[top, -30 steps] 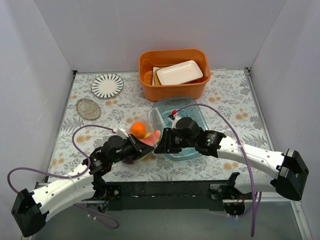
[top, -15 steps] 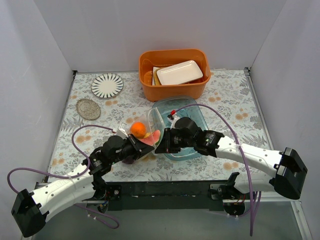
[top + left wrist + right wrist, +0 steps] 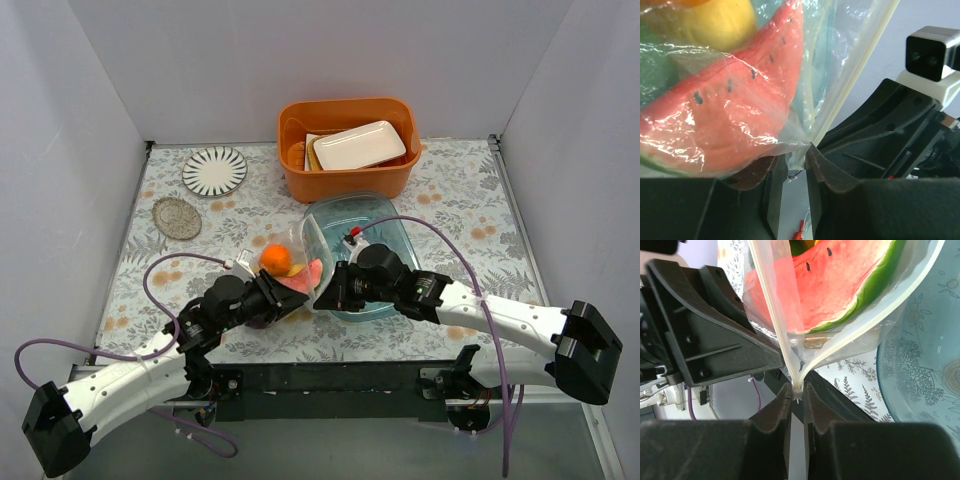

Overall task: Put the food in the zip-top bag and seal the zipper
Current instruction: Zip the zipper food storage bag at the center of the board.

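My right jaws are pinched almost together on the zipper (image 3: 774,310), at its near end where the two whitish strips meet. From that pinch the strips run up and away from me and split into a V, so I judge the mouth unsealed beyond my grip. Its long axis leads away from the arms' bases. My left jaws stand a narrow gap apart, with the corner of the zip-top bag (image 3: 840,45) at their tips but not clamped.

The watermelon slice (image 3: 840,285) and the orange (image 3: 277,259) sit inside, close against the strips. The sliding falls to my right arm. On the patterned counter (image 3: 450,200), the blue tray (image 3: 330,215) crowds my right side, and the orange bin (image 3: 345,180) stands beyond.
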Controlling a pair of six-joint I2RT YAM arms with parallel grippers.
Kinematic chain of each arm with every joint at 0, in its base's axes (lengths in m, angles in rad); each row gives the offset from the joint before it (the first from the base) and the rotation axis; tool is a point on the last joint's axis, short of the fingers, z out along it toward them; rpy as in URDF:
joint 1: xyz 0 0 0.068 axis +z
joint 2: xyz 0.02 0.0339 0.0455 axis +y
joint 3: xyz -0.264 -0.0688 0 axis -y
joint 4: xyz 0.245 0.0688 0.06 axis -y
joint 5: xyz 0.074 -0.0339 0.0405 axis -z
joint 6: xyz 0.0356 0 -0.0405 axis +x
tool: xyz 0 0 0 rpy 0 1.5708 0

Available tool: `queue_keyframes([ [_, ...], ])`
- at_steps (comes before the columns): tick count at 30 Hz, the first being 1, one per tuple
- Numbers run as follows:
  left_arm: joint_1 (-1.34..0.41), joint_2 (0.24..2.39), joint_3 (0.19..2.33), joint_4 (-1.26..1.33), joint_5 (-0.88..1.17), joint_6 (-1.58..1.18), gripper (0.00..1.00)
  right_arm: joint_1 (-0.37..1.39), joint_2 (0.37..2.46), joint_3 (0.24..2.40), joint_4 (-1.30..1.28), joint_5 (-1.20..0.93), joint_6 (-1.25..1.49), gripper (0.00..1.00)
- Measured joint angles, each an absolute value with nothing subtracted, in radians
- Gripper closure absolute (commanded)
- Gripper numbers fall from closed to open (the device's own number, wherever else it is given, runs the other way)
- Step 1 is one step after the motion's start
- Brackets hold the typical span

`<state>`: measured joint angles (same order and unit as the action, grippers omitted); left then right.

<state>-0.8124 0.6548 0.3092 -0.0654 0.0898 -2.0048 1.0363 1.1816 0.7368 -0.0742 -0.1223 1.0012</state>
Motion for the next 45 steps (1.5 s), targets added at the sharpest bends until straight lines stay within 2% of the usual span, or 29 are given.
queue_keyframes([
  [8, -0.843, 0.673, 0.289, -0.023, 0.091, -2.005, 0.72, 1.036, 1.14, 0.719, -0.03, -0.081, 1.017, 0.95],
  [15, -0.862, 0.684, 0.274, 0.03, 0.076, -2.005, 0.75, 1.036, 1.133, 0.702, -0.02, -0.074, 1.023, 0.96],
  [23, -0.863, 0.704, 0.273, 0.064, 0.065, -2.008, 0.95, 1.036, 1.133, 0.702, -0.019, -0.075, 1.024, 0.96],
  [24, -0.863, 0.706, 0.273, 0.069, 0.065, -2.008, 1.0, 1.036, 1.134, 0.702, -0.019, -0.075, 1.024, 0.96],
  [36, -0.867, 0.695, 0.273, 0.067, 0.051, -2.008, 1.0, 1.036, 1.137, 0.705, -0.024, -0.057, 1.02, 0.94],
  [45, -0.864, 0.657, 0.252, 0.055, 0.06, -2.009, 1.0, 1.048, 1.2, 0.799, -0.119, -0.006, 0.96, 0.94],
])
